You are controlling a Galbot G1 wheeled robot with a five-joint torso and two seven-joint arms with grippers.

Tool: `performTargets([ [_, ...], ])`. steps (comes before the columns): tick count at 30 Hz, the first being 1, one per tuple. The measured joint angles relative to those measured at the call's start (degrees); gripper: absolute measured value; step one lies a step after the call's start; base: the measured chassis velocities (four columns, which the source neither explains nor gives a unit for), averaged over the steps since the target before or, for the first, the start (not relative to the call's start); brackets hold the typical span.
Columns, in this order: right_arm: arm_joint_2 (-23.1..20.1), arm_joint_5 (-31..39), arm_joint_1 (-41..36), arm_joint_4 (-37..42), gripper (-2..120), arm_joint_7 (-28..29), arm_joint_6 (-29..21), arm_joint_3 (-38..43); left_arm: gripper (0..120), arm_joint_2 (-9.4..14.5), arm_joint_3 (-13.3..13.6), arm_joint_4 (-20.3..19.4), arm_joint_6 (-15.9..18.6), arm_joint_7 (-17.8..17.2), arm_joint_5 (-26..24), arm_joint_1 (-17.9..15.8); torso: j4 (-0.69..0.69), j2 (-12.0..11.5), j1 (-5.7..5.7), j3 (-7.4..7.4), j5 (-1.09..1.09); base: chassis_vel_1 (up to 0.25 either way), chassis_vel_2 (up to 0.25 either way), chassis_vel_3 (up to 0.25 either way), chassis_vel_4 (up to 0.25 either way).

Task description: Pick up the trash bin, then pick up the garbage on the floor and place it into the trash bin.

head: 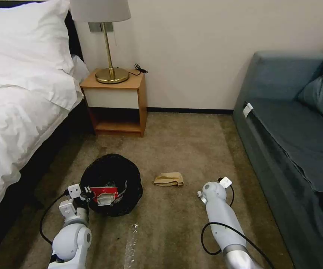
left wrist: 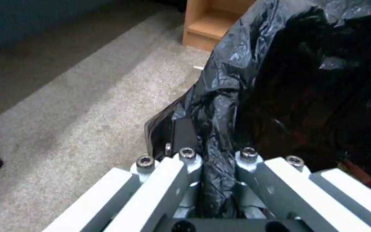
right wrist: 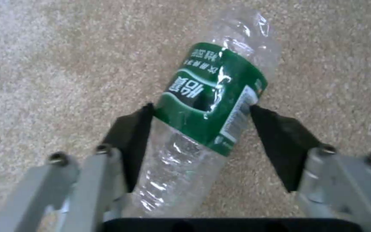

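One bin [head: 111, 183], black-lined, on carpet [head: 183, 149] before my left arm; left gripper [left wrist: 217, 167] pinches its bag rim. One red packet [head: 104, 195] lies inside. One tan paper bag [head: 168, 179] sits beside the bin. One clear bottle [right wrist: 207, 109] rests between my right gripper's [right wrist: 203, 129] spread fingers.

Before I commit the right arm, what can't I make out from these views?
- Right gripper: the fingers flank the bottle; contact unclear. In the head view its arm hides both.
- Trash bin: the black bag covers its walls; contents beyond the red packet are too dark.
- Left gripper: bag folds hide its fingertips.
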Motion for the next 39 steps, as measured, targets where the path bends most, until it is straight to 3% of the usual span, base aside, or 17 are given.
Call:
performTargets([
  [6,0.0,-0.85,-0.37,-0.2,30,-0.88,0.6,0.23,3,0.1,0.02,-0.05,0.0,-0.08,-0.12,-0.19,0.0,0.0,0.0,0.0,-0.01,0.0,0.0,0.0,0.0],
  [15,-0.01,-2.33,-0.59,-0.26,7,-1.74,1.29,0.28,3,0.11,-0.11,-0.16,0.0,-0.27,-0.22,-0.3,0.0,0.0,0.0,0.0,0.0,0.0,0.0,0.0,0.0],
  [23,-0.02,-3.42,-1.69,1.52,4,-1.78,1.67,-0.14,3,0.09,-0.12,-0.21,0.0,-0.32,-0.24,-0.24,0.0,0.0,0.0,0.0,0.0,0.0,0.0,0.0,0.0],
  [30,-0.02,-4.27,-4.34,8.03,4,-1.39,1.64,-3.35,3,0.0,0.08,-0.2,0.01,-0.32,-0.23,-0.29,0.0,0.0,0.0,0.0,0.0,0.0,0.0,0.0,0.0],
  [39,-0.04,-3.83,-8.56,26.89,4,0.71,0.21,-13.94,3,-0.17,0.57,0.07,0.04,-0.32,-0.19,-0.36,0.0,0.0,0.0,0.0,-0.01,0.0,0.0,0.0,0.0],
])
